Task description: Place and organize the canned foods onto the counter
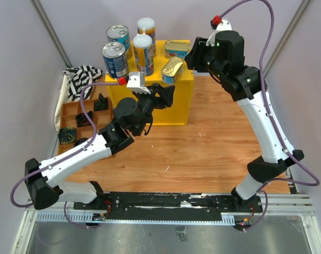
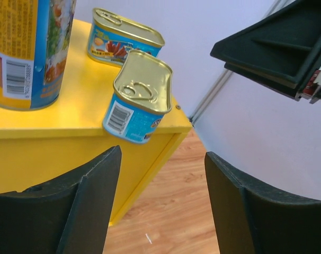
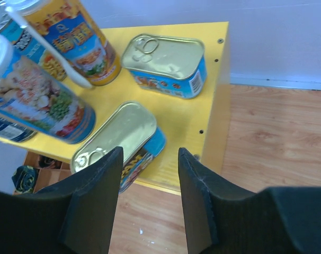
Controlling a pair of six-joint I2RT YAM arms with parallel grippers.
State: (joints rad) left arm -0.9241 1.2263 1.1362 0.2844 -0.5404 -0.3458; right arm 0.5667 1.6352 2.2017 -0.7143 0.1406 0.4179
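Observation:
All the canned foods stand on the yellow counter [image 1: 171,100]. Two wide blue cans [image 1: 115,59] [image 1: 118,38] are at its left, two slim white-lidded cans [image 1: 143,53] [image 1: 146,29] in the middle. One gold tin [image 1: 177,49] lies at the back right. The other gold tin [image 1: 172,70] sits at the front edge and overhangs it slightly; it also shows in the left wrist view [image 2: 139,98] and the right wrist view [image 3: 121,140]. My left gripper [image 1: 166,95] [image 2: 163,154] is open and empty, just in front of the counter below this tin. My right gripper [image 1: 195,53] [image 3: 150,153] is open and empty above the counter's right back corner.
A brown wooden compartment tray [image 1: 70,108] with small black objects sits left of the counter. A black-and-white striped cloth [image 1: 83,76] lies behind it. The wooden tabletop [image 1: 203,153] stretches in front. Grey walls enclose the sides and back.

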